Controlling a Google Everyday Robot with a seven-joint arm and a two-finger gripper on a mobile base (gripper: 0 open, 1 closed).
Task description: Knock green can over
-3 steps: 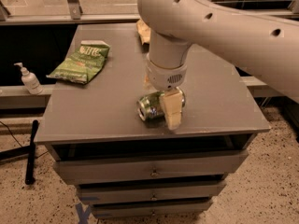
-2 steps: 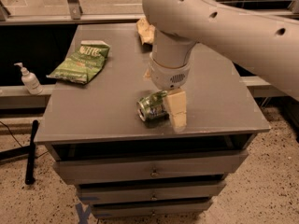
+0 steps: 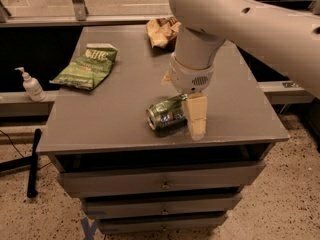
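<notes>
Small green aluminium drink can (image 3: 166, 115) lying on its side by near edge of grey cabinet top (image 3: 115, 109), cream gripper (image 3: 195, 118) touching its right end, fully open, crinkled green chip bag (image 3: 86, 66) far left.

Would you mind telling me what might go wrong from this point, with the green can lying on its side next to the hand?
1. The small green aluminium drink can lies on its side near the front edge of the grey table. Being round, it may roll forwards and drop to the floor.
2. The robot's cream-coloured hand sits low over the tabletop, right beside the can's right end. A careless withdrawal might nudge the can towards that edge or scrape the surface.
</notes>
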